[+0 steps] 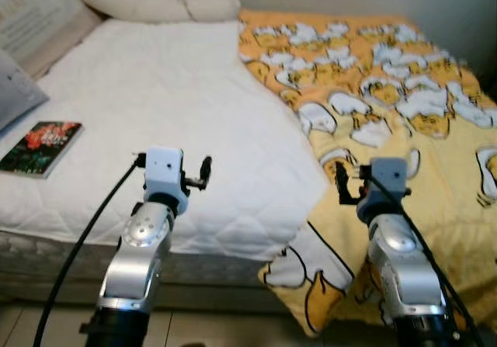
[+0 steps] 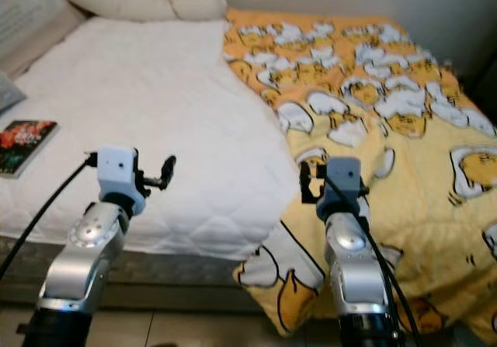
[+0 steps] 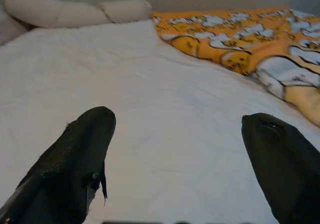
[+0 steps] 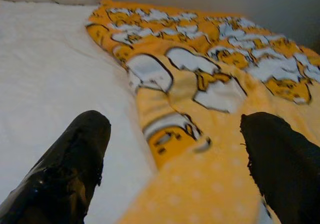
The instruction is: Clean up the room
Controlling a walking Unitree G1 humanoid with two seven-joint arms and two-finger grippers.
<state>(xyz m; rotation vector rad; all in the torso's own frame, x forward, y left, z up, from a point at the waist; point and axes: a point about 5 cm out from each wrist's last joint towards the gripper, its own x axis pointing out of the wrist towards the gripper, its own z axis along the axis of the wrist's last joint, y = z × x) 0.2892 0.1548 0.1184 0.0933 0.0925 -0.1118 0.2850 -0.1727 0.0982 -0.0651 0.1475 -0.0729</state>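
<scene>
A yellow blanket [image 1: 388, 91] printed with cartoon figures covers the right half of the bed, and its near corner hangs over the front edge. The left half is bare white quilted sheet [image 1: 155, 106]. A book [image 1: 43, 147] with a red flowered cover lies on the sheet near the left edge. My left gripper [image 3: 177, 124] is open, held over the front of the white sheet, with nothing between its fingers [image 3: 90, 134]. My right gripper [image 4: 175, 126] is open too, above the blanket's folded edge where it meets the sheet.
Two cream pillows [image 1: 147, 4] lie at the head of the bed by the wall. A grey pillow [image 1: 15, 91] and a printed cushion [image 1: 31, 13] sit at the far left. The mattress front edge [image 1: 46, 254] is just ahead, with tiled floor [image 1: 202, 327] below.
</scene>
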